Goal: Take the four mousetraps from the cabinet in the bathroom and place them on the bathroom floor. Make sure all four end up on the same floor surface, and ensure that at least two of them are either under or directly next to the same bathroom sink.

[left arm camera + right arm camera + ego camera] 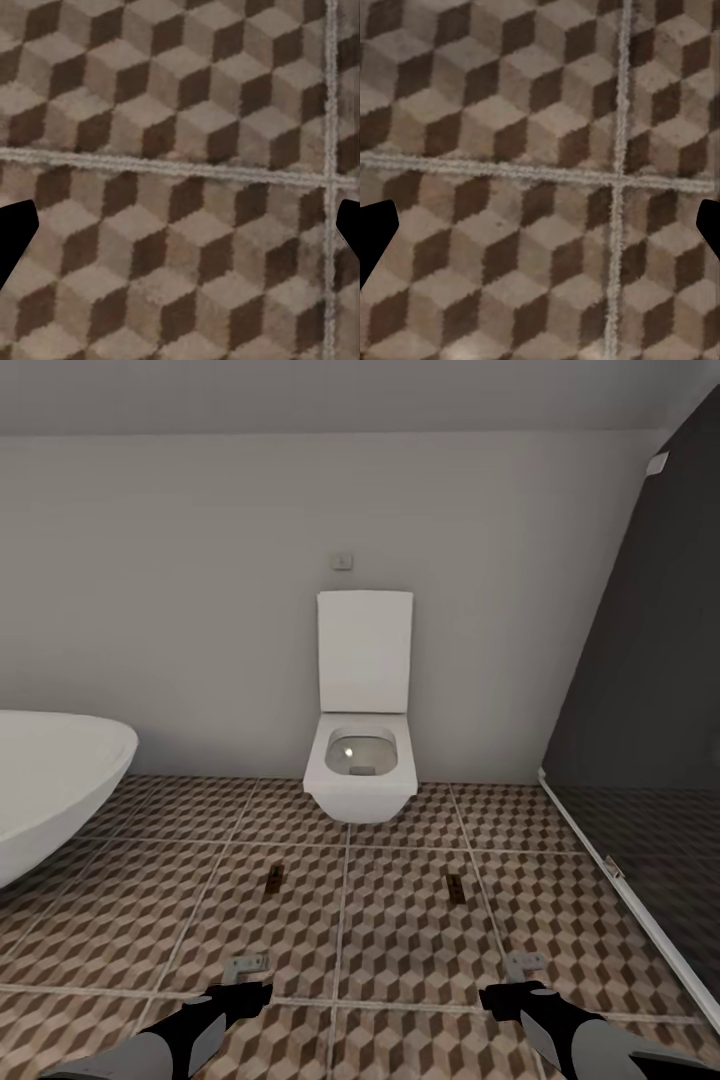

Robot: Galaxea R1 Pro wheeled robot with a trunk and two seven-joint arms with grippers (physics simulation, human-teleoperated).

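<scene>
The bathroom floor (400, 930) of brown-and-beige cube tiles spreads out ahead of me. Two small dark flat pieces (275, 876) (456, 890) lie on it in front of the toilet, too small to tell whether they are mousetraps. The cabinet and the sink are out of view. My left gripper (245, 965) (180, 240) and right gripper (525, 963) (540, 240) hang low over the tiles. Both are open, and only bare floor shows between their fingers.
A white square toilet (360, 760) stands against the far wall. The rim of a big white bathtub (50, 780) reaches in from the left. A grey glass shower wall (640, 760) with a white sill closes off the right side.
</scene>
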